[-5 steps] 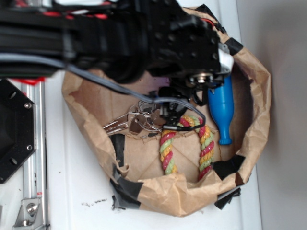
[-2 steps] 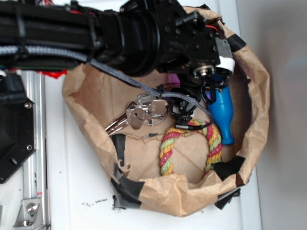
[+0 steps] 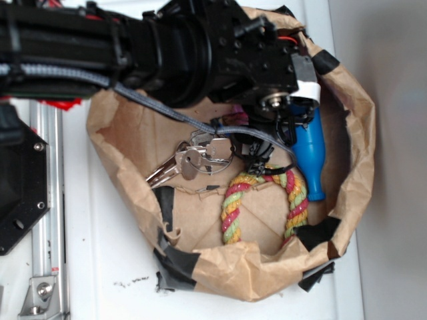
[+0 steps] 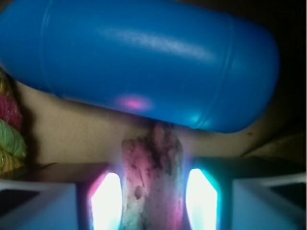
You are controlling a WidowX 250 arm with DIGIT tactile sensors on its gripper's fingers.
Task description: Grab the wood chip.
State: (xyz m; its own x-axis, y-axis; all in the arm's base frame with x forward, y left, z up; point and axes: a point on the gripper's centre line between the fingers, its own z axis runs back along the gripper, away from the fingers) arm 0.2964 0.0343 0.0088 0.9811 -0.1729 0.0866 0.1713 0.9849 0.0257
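Observation:
In the wrist view the wood chip (image 4: 152,163), a rough brown sliver tinted pink by the finger lights, stands between my two glowing fingers, and both sit close against its sides. My gripper (image 4: 153,203) is shut on it. The blue bottle-shaped toy (image 4: 144,62) lies just beyond the chip's tip. In the exterior view my gripper (image 3: 261,155) reaches down inside the brown paper bag (image 3: 227,267), beside the blue toy (image 3: 308,157). The arm hides the chip there.
A bunch of keys (image 3: 193,160) lies left of the gripper. A red, yellow and green rope toy (image 3: 233,207) curves just below it and shows at the wrist view's left edge (image 4: 9,129). Black tape (image 3: 177,263) patches the bag rim. A metal rail (image 3: 47,220) runs at the left.
The arm has shifted a little to the left and settled lower in the bag. The keys and the rope toy have moved slightly. The blue toy has stayed in place.

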